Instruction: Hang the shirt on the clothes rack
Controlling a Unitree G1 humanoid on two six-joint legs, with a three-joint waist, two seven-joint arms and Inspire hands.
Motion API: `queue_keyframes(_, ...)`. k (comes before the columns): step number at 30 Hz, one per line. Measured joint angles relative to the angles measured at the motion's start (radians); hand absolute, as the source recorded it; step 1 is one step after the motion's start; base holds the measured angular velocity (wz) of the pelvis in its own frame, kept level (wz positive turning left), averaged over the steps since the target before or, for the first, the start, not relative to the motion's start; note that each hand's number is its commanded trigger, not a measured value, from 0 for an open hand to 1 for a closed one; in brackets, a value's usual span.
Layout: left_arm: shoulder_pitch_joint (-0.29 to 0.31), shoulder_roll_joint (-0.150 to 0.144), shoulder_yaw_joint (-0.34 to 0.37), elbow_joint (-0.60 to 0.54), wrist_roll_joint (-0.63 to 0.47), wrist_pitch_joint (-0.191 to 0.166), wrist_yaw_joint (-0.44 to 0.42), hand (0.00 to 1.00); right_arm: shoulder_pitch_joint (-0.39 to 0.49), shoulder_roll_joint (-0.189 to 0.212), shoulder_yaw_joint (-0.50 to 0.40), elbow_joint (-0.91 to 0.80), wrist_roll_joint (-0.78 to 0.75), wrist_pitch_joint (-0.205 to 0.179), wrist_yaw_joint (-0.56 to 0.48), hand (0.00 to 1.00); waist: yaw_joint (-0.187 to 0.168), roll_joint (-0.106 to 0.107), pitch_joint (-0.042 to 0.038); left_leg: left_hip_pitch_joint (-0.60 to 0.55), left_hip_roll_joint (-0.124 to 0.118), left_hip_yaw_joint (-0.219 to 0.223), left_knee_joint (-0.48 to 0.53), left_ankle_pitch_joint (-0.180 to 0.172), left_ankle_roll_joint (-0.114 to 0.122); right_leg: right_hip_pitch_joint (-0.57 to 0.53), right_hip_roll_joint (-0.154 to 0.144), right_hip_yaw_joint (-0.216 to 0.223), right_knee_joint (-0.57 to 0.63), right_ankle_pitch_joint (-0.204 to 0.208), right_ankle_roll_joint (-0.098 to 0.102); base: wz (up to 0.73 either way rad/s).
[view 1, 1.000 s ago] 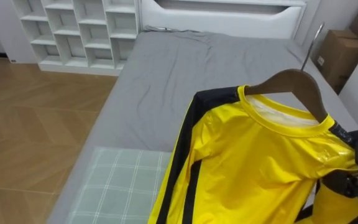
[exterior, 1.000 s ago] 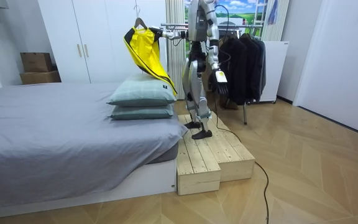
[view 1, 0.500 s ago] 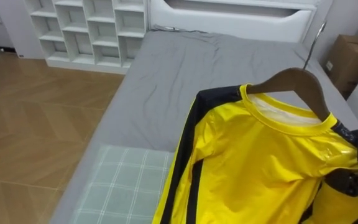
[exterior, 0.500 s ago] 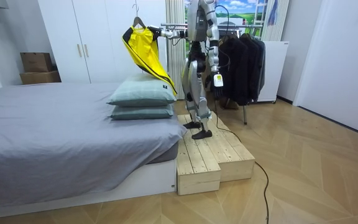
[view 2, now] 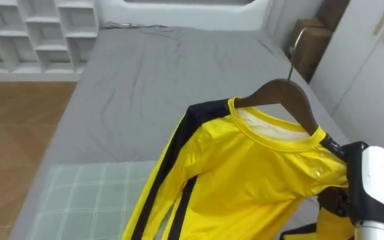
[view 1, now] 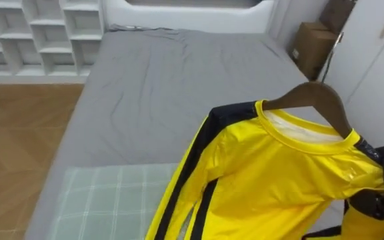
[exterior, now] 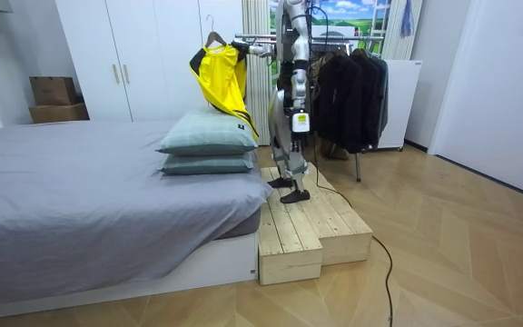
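Observation:
A yellow shirt (view 1: 272,173) with black side stripes hangs on a wooden hanger (view 1: 319,97), held up in the air over the bed's pillow end. My right hand (view 1: 379,200) sits at the lower right, its dark fingers curled on the hanger's end under the shirt's shoulder; it also shows as the right hand (view 2: 342,200). The hanger's metal hook (view 2: 291,50) points up, free of any rail. In the room view I stand on a wooden platform (exterior: 307,227) beside the bed, and the shirt (exterior: 221,77) is raised at chest height. My left hand (exterior: 300,120) hangs at my side.
The grey bed (view 1: 172,87) stretches ahead, with a checked pillow (view 1: 105,200) right below. White shelves (view 1: 32,33) stand far left, a cardboard box (view 1: 312,47) far right. Behind me a clothes rail (exterior: 334,38) carries dark garments (exterior: 352,91); white wardrobes (exterior: 143,54) line the wall.
My head view has swung to the right. In the room view my body has turned, the shirt has shifted slightly to that view's right, and my left arm has swung closer to my body.

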Motion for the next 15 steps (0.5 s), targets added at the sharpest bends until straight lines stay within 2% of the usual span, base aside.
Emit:
queue_keyframes(1, -0.005, 0.001, 0.000, 0.000, -0.002, 0.000, 0.004, 0.00, -0.001, 0.001, 0.002, 0.000, -0.001, 0.000, 0.002, 1.00, 0.007, 0.002, 0.0009, 0.001, 0.004, 0.032, 0.000, -0.005, 0.000, -0.011, 0.000, -0.029, 0.000, 0.008, -0.006, -1.56)
queue_keyframes(3, -0.027, 0.001, -0.008, -0.001, -0.007, -0.002, 0.027, 0.00, -0.001, 0.002, 0.005, -0.005, -0.023, 0.000, 0.010, 1.00, 0.026, -0.001, 0.0002, 0.012, 0.010, 0.161, 0.000, -0.018, -0.003, -0.041, -0.016, -0.200, 0.001, 0.037, -0.048, -1.64)
queue_keyframes(4, -0.032, 0.002, -0.012, -0.001, -0.007, -0.003, 0.031, 0.00, -0.002, 0.002, 0.005, -0.005, -0.025, 0.000, 0.010, 1.00, 0.030, -0.001, 0.0002, 0.015, 0.009, 0.194, 0.000, -0.022, -0.004, -0.047, -0.019, -0.237, 0.001, 0.043, -0.058, -1.54)
queue_keyframes(6, -0.045, 0.005, -0.012, 0.001, -0.008, -0.003, 0.042, 0.00, -0.003, 0.002, 0.008, -0.004, -0.029, 0.002, 0.021, 1.00, 0.049, 0.005, 0.0058, 0.035, 0.013, 0.322, 0.002, -0.047, -0.011, -0.058, -0.030, -0.365, 0.010, 0.055, -0.086, -1.48)
queue_keyframes(7, -0.045, 0.007, -0.012, 0.001, -0.011, -0.002, 0.045, 0.00, -0.002, 0.002, 0.010, -0.004, -0.028, 0.003, 0.022, 1.00, 0.050, 0.009, 0.0067, 0.041, 0.016, 0.351, 0.006, -0.055, -0.012, -0.063, -0.034, -0.387, 0.027, 0.044, -0.081, -1.33)
queue_keyframes(8, -0.044, 0.010, -0.015, 0.001, -0.013, 0.005, 0.051, 0.00, 0.001, 0.002, 0.013, -0.004, -0.029, 0.004, 0.022, 1.00, 0.048, 0.011, 0.0074, 0.057, 0.017, 0.398, 0.015, -0.069, -0.018, -0.072, -0.073, -0.444, 0.106, -0.012, -0.058, -1.11)
queue_keyframes(9, -0.040, 0.010, -0.022, -0.002, -0.012, 0.005, 0.057, 0.00, 0.003, 0.002, 0.013, -0.004, -0.037, 0.004, 0.023, 1.00, 0.047, 0.010, 0.0036, 0.067, 0.016, 0.434, 0.024, -0.082, -0.025, -0.072, -0.118, -0.463, 0.170, -0.059, -0.045, -1.01)
queue_keyframes(10, -0.038, 0.010, -0.024, -0.003, -0.012, 0.006, 0.058, 0.00, 0.003, 0.002, 0.014, -0.004, -0.039, 0.004, 0.023, 1.00, 0.047, 0.009, -0.0005, 0.069, 0.015, 0.449, 0.026, -0.086, -0.030, -0.069, -0.135, -0.461, 0.183, -0.073, -0.033, -0.82)
queue_keyframes(11, -0.041, 0.013, -0.039, -0.009, -0.012, 0.006, 0.061, 0.00, 0.001, 0.002, 0.019, -0.006, -0.038, 0.005, 0.024, 1.00, 0.039, -0.003, -0.0023, 0.069, 0.017, 0.462, 0.036, -0.090, -0.038, -0.065, -0.142, -0.461, 0.173, -0.076, -0.036, -0.42)
queue_keyframes(12, -0.042, 0.011, -0.056, -0.012, -0.011, 0.007, 0.063, 0.00, 0.002, 0.002, 0.026, -0.007, -0.041, 0.004, 0.028, 1.00, 0.014, -0.005, -0.0010, 0.067, 0.023, 0.459, 0.043, -0.090, -0.040, -0.061, -0.133, -0.456, 0.159, -0.072, -0.040, -0.29)
queue_keyframes(14, -0.041, 0.000, -0.063, -0.018, -0.005, 0.015, 0.063, 0.00, 0.002, 0.002, 0.034, -0.007, -0.038, 0.004, 0.038, 1.00, -0.004, -0.005, -0.0013, 0.074, 0.030, 0.459, 0.058, -0.087, -0.044, -0.055, -0.114, -0.439, 0.136, -0.065, -0.042, -0.24)
queue_keyframes(15, -0.041, -0.002, -0.063, -0.019, 0.000, 0.030, 0.063, 0.00, 0.002, 0.003, 0.036, -0.007, -0.035, 0.002, 0.047, 1.00, -0.010, -0.004, -0.0003, 0.078, 0.040, 0.456, 0.076, -0.084, -0.049, -0.044, -0.102, -0.431, 0.115, -0.054, -0.045, -0.36)
